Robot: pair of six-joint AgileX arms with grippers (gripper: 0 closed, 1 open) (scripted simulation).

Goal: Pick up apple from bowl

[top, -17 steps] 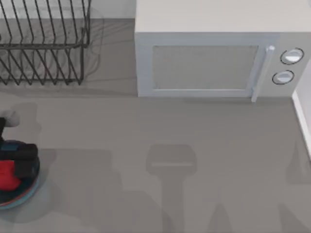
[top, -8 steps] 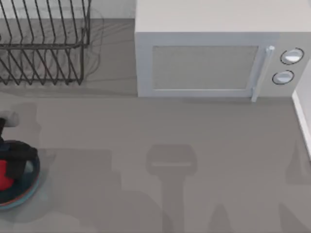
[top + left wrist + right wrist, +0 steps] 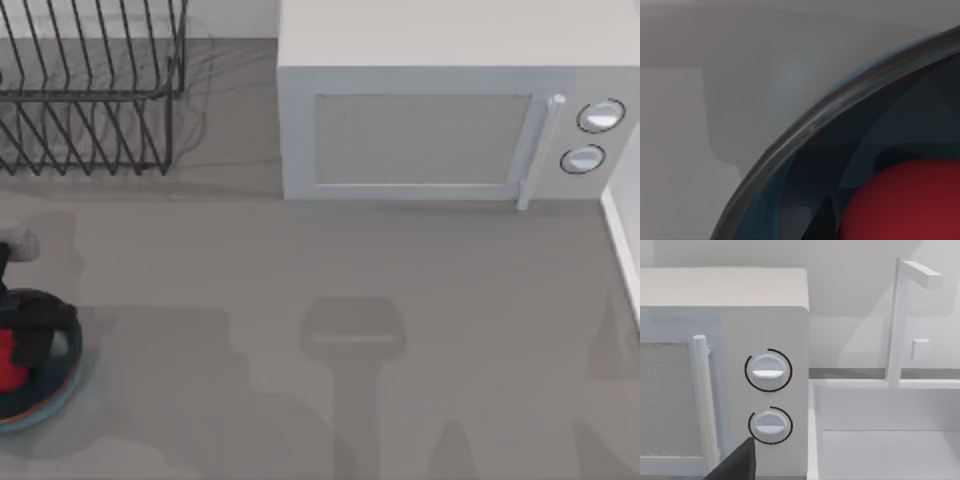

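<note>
The wide grey bench (image 3: pixel 400 300) fills most of the top view, and at its upper middle and right stands the big white box-shaped microwave (image 3: pixel 420 130) with its door shut, a pale bar handle (image 3: pixel 535 150) and two round knobs (image 3: pixel 590 135) on its right end. At the upper left of that frame sits the black wire dish rack (image 3: pixel 90 90), and a white sink basin (image 3: pixel 880 430) with a thin white tap (image 3: pixel 897 320) lies just beside the microwave in my right wrist view. At the lower left edge of the top view rests the shallow round blue bowl (image 3: pixel 60 385) with its thin reddish lower rim, and the small smooth bright red apple (image 3: pixel 10 362) lies inside it, partly covered by my dark left fingers (image 3: pixel 38 325), which hang right over the bowl. My left wrist view shows the bowl's rim (image 3: pixel 790 145) close up with the apple (image 3: pixel 905 205) inside it. I cannot tell whether my left fingers are wide or closed on the apple. A dark tip of my right fingers (image 3: pixel 737 465) points toward the microwave's knobs; their state I cannot tell either.
</note>
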